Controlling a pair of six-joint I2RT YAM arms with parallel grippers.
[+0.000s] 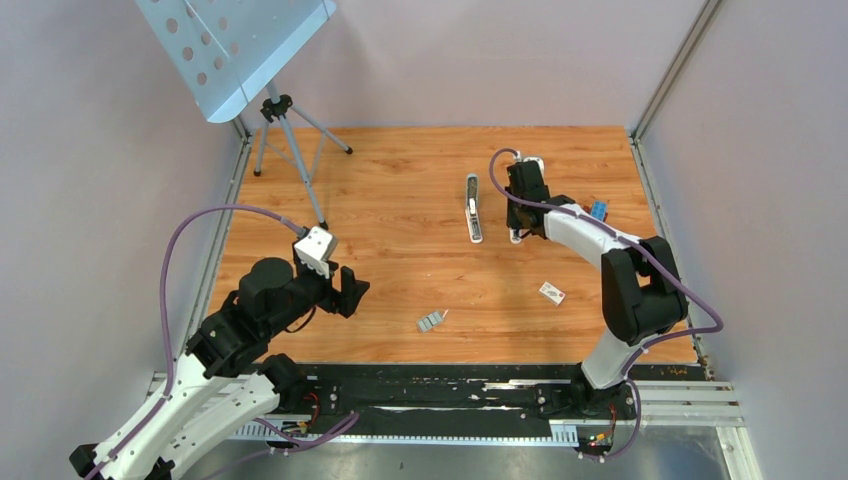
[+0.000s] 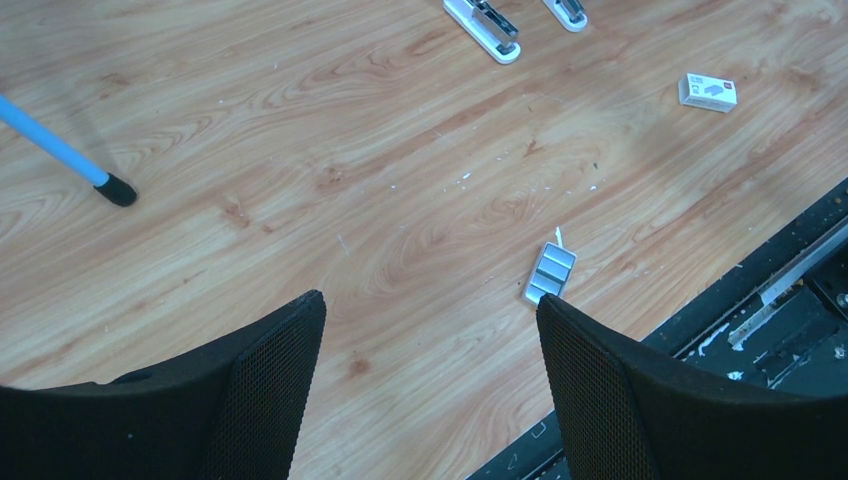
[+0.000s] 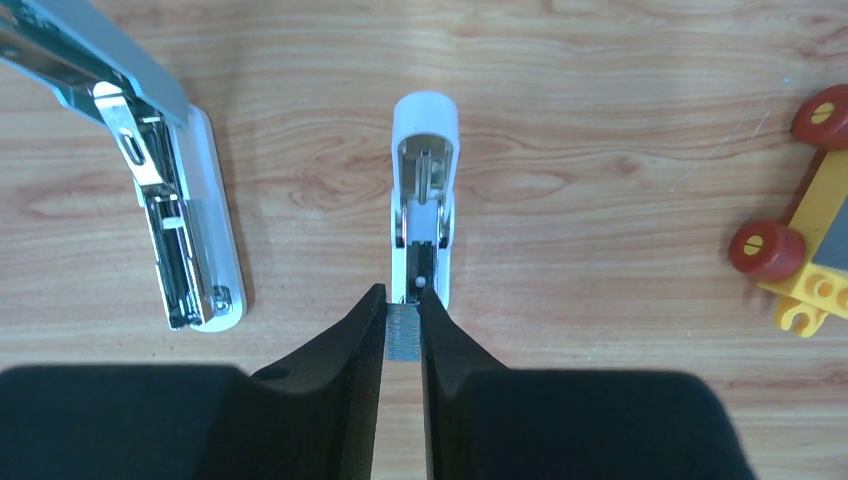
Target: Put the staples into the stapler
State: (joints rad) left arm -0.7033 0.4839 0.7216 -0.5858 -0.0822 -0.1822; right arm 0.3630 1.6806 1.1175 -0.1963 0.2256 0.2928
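Note:
My right gripper (image 3: pixel 402 318) is shut on a short ribbed grey staples strip (image 3: pixel 402 332), held low over the wood floor. The strip's front end meets the near end of a slim white stapler body with an open inner channel (image 3: pixel 425 150), straight ahead of the fingers. The stapler (image 3: pixel 175 220) with the pale grey-blue top lies hinged open to its left, also in the top view (image 1: pixel 473 207). More staples (image 1: pixel 431 321) lie near the front edge, just off the right fingertip of my open, empty left gripper (image 2: pixel 430 300).
A small white box (image 1: pixel 552 292) lies front right. A colourful toy-brick block with red wheels (image 3: pixel 815 260) sits right of the right gripper. A tripod with a perforated plate (image 1: pixel 230 40) stands back left. Black rails (image 1: pixel 450 395) border the front edge.

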